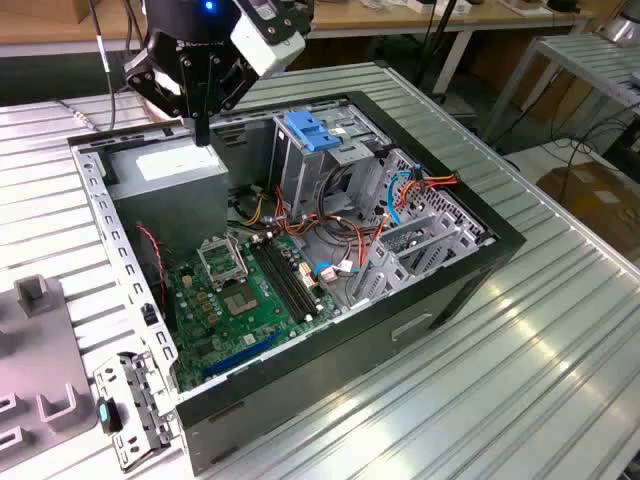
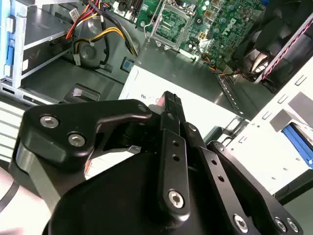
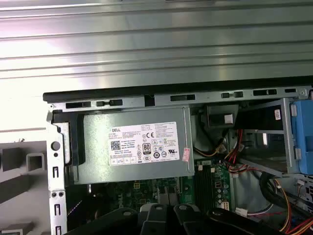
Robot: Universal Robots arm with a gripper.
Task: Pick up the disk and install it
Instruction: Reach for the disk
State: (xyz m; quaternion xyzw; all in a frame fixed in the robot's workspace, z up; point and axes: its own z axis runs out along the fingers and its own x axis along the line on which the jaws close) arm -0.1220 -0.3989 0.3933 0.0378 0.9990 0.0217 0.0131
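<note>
Closed gripper [image 1: 203, 138] hovers above the open computer case [image 1: 330, 362] (on ribbed metal table [image 1: 540, 385]).

ribbed metal tabletop [image 1: 520, 380] | wooden bench [image 1: 350, 20] behind | slatted side table [image 1: 590, 60]

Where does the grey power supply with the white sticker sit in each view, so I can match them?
Exterior view: power supply in the case's corner toward the exterior view's left, below the fingers.
First wrist view: between the case's rim and the motherboard, sticker facing the camera.
Second wrist view: pale surface just beyond the fingers, before the motherboard.
Shared landmark: the green motherboard.
</note>
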